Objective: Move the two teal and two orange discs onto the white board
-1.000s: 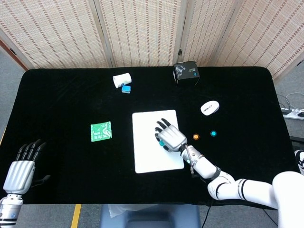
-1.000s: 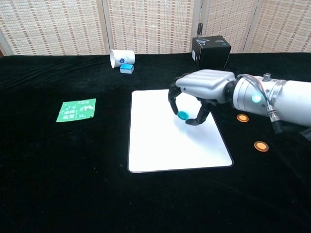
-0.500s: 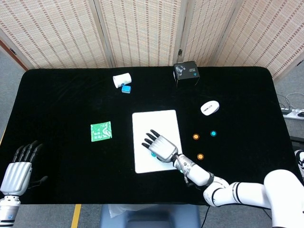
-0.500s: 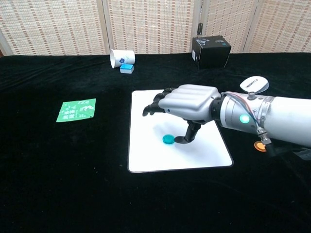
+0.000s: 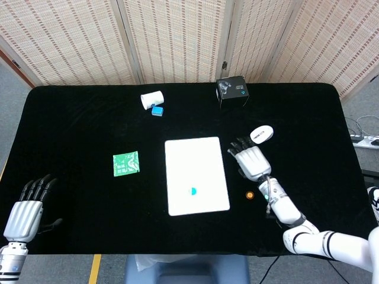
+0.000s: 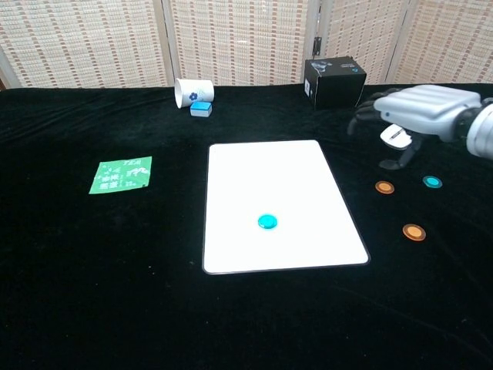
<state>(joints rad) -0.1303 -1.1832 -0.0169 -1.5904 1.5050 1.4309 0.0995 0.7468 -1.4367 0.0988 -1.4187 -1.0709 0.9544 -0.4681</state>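
Observation:
One teal disc [image 5: 192, 191] [image 6: 267, 222] lies on the white board [image 5: 195, 160] [image 6: 269, 169], near its front edge. On the black cloth right of the board, the chest view shows two orange discs [image 6: 384, 187] [image 6: 414, 231] and a second teal disc [image 6: 432, 182]. In the head view only the nearer orange disc [image 5: 250, 194] shows, since my right hand [image 5: 251, 160] [image 6: 420, 112] covers the others. That hand hovers above those discs, fingers apart, holding nothing. My left hand [image 5: 26, 210] rests open at the table's near left corner, away from everything.
A white mouse [image 5: 261, 134] [image 6: 394, 135] lies just beyond my right hand. A black box [image 5: 232, 90] [image 6: 334, 80] stands at the back. A tipped paper cup [image 5: 151, 99] and a small blue block [image 5: 157, 110] lie at the back left. A green packet [image 5: 126, 163] lies left of the board.
My right hand set the teal disc down on the board, let go, and swung right off the board to above the remaining discs. The left hand barely moved.

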